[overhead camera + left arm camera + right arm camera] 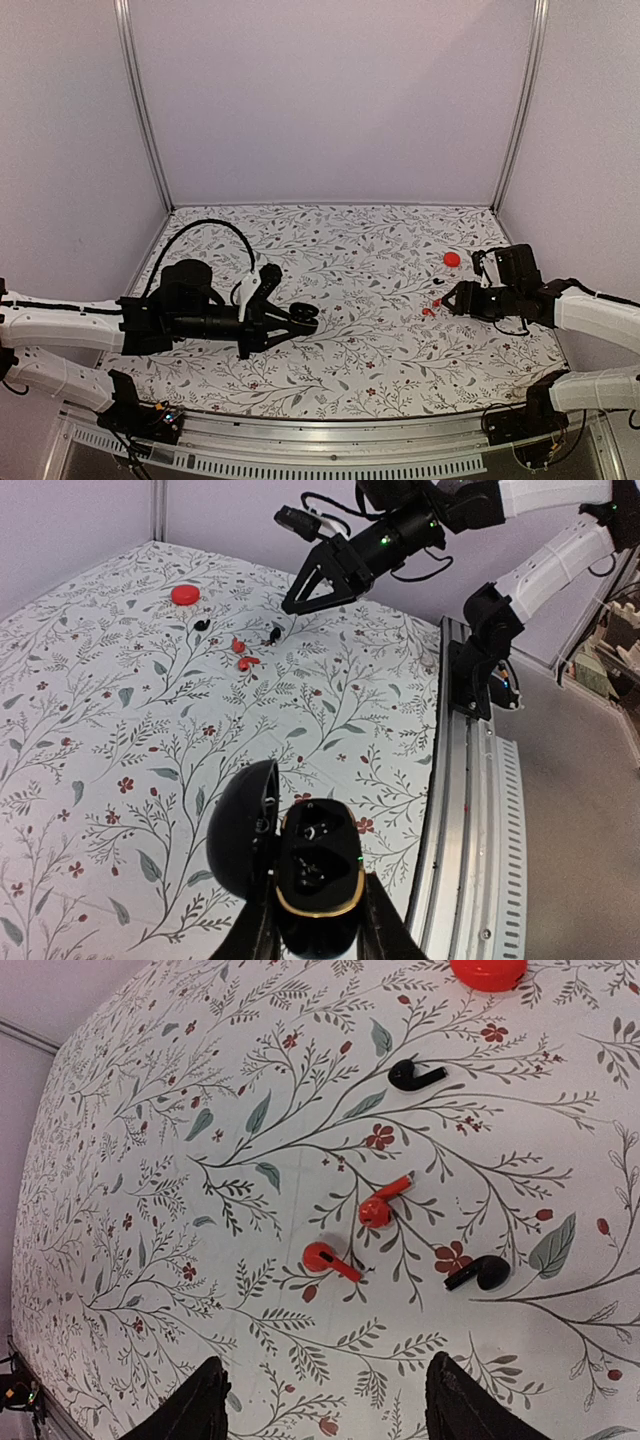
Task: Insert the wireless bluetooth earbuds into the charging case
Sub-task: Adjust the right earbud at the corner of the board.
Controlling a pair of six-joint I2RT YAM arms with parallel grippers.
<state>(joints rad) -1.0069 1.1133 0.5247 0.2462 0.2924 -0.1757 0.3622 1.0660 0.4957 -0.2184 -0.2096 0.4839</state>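
Note:
Two red earbuds (pixel 383 1205) (pixel 330 1258) lie side by side on the floral table. Two black earbuds (pixel 413 1076) (pixel 480 1273) lie near them. My right gripper (pixel 325 1410) is open and empty, its fingers straddling the cloth just short of the red buds; in the top view it (pixel 447 298) is right next to them (pixel 430 308). My left gripper (pixel 320 920) is shut on an open black charging case (pixel 318 865) with a gold rim, lid (pixel 243 830) swung left, both wells empty. The case shows in the top view (pixel 305 320) at centre-left.
A red round case (pixel 487 972) sits beyond the buds, also in the top view (pixel 452 259) at right back. The metal rail (pixel 330 435) runs along the table's near edge. Grey walls enclose the back and sides.

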